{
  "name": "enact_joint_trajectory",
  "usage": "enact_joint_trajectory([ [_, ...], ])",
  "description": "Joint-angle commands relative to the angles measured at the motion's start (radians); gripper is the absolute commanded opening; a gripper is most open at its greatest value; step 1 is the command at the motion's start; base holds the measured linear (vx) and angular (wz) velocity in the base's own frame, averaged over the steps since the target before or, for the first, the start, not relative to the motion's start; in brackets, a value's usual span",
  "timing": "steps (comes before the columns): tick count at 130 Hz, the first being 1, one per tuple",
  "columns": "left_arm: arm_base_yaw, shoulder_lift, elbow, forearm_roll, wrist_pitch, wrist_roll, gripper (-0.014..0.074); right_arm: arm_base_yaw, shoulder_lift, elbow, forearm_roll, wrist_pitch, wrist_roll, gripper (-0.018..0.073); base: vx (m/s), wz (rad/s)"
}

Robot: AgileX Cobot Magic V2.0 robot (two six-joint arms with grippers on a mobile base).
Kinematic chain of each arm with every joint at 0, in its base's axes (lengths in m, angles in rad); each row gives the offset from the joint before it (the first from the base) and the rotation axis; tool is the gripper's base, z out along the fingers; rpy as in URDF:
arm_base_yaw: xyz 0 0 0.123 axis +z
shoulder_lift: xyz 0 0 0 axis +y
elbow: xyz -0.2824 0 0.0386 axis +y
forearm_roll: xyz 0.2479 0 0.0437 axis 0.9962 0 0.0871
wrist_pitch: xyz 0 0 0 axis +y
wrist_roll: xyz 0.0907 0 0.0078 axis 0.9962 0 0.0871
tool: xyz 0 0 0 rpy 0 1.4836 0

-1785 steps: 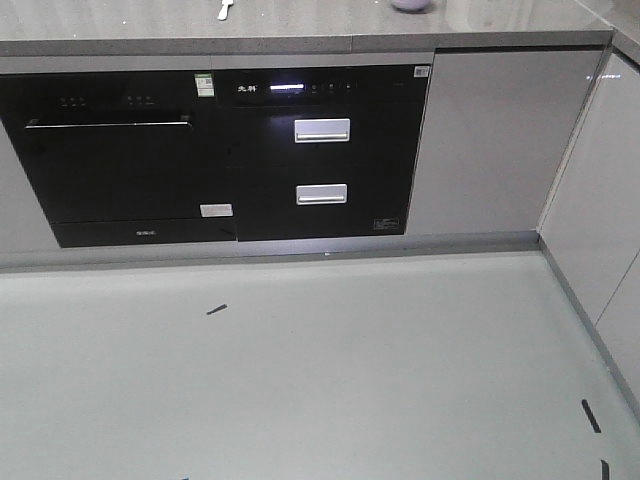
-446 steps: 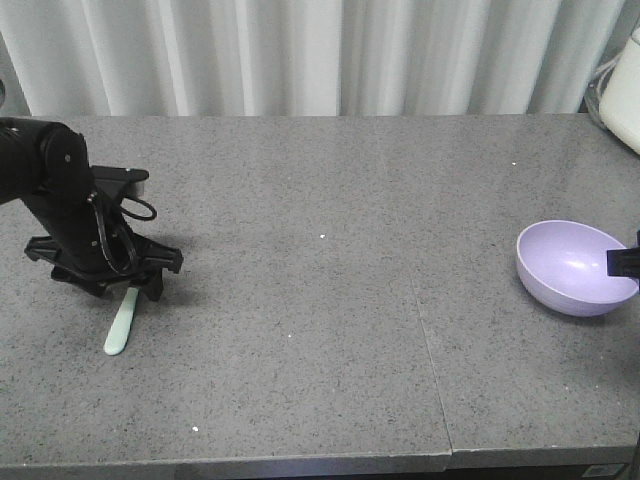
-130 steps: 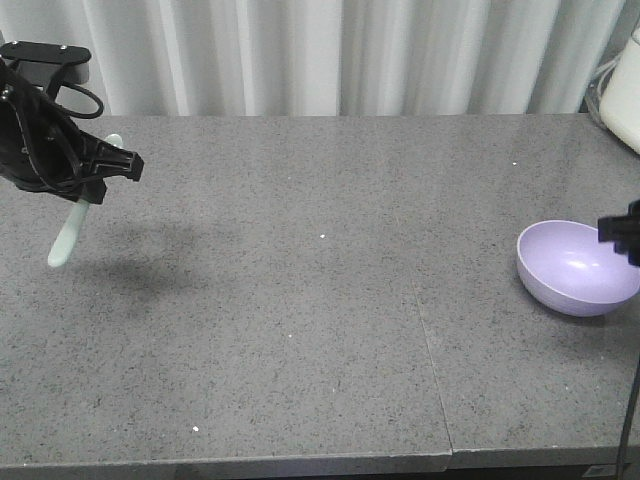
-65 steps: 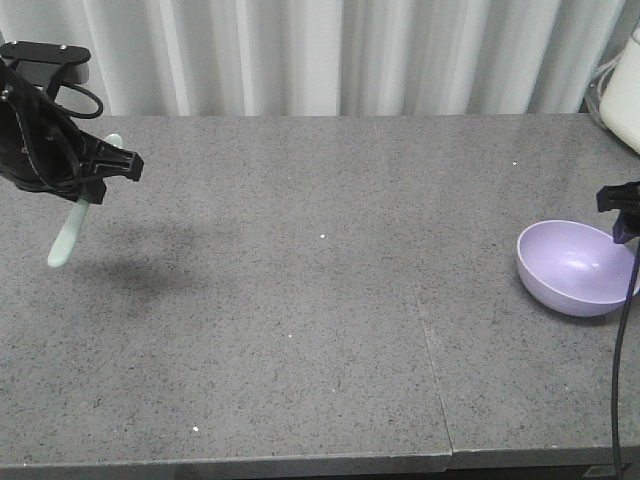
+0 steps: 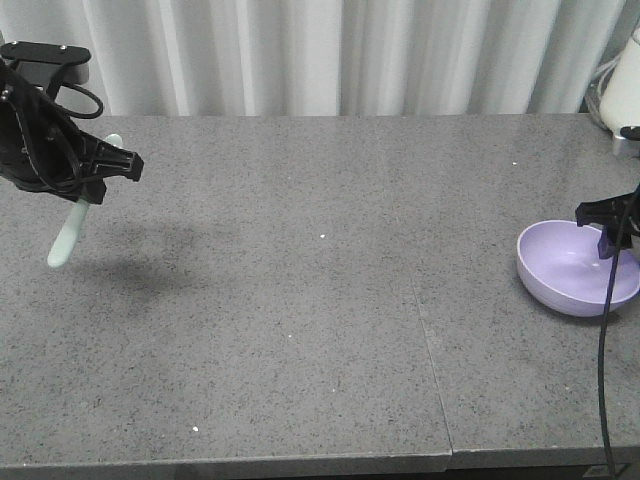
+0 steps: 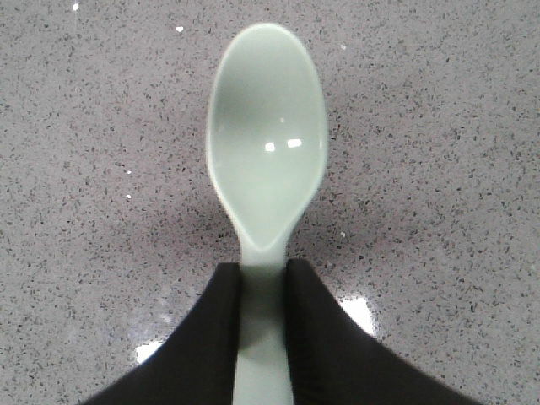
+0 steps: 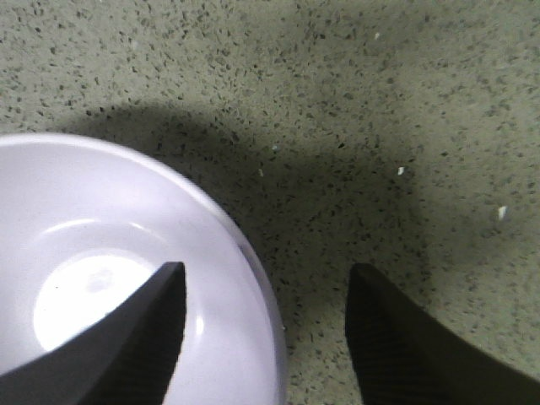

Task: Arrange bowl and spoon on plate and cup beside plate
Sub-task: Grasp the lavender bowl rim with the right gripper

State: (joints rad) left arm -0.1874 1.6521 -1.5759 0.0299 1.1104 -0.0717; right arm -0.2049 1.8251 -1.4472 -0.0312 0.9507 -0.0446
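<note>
At the far left, my left gripper [image 5: 88, 190] hangs above the grey counter, shut on the handle of the pale mint-green spoon [image 5: 68, 238], which hangs down and left. In the left wrist view the spoon [image 6: 267, 152] shows its hollow side, its handle pinched between both black fingers [image 6: 221, 337]. The lavender bowl [image 5: 572, 268] sits on the counter at the right edge. My right gripper [image 7: 263, 283] is open over the bowl's rim [image 7: 257, 278], one finger inside the bowl [image 7: 93, 253], the other outside it. Plate and cup are out of view.
The speckled grey counter [image 5: 330, 300] has a seam running front to back right of centre. White curtains [image 5: 330, 55] hang behind it. A white appliance [image 5: 622, 80] stands at the back right corner. A black cable [image 5: 608, 350] hangs from the right arm.
The right gripper has come further into view and moved left over the bowl's rim. The left gripper holds still in the air with the spoon.
</note>
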Motion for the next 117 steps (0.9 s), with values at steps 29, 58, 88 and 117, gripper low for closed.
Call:
enact_joint_trajectory([
  [29,-0.002,-0.049,-0.028,0.001,-0.036,-0.006,-0.0008,-0.006,0.010,-0.032,0.016,-0.042,-0.016,0.0145,0.00,0.00],
  [58,-0.002,-0.049,-0.028,0.001,-0.036,-0.006,-0.0008,-0.006,0.008,-0.032,0.031,-0.048,-0.035,-0.0010,0.00,0.00],
  [88,-0.002,-0.049,-0.028,0.001,-0.036,-0.006,-0.0008,-0.006,-0.033,-0.032,0.171,-0.050,-0.105,-0.0008,0.00,0.00],
  [117,-0.002,-0.049,-0.028,0.001,-0.036,-0.006,-0.0008,-0.002,-0.119,-0.032,0.344,-0.049,-0.218,-0.0003,0.00,0.00],
])
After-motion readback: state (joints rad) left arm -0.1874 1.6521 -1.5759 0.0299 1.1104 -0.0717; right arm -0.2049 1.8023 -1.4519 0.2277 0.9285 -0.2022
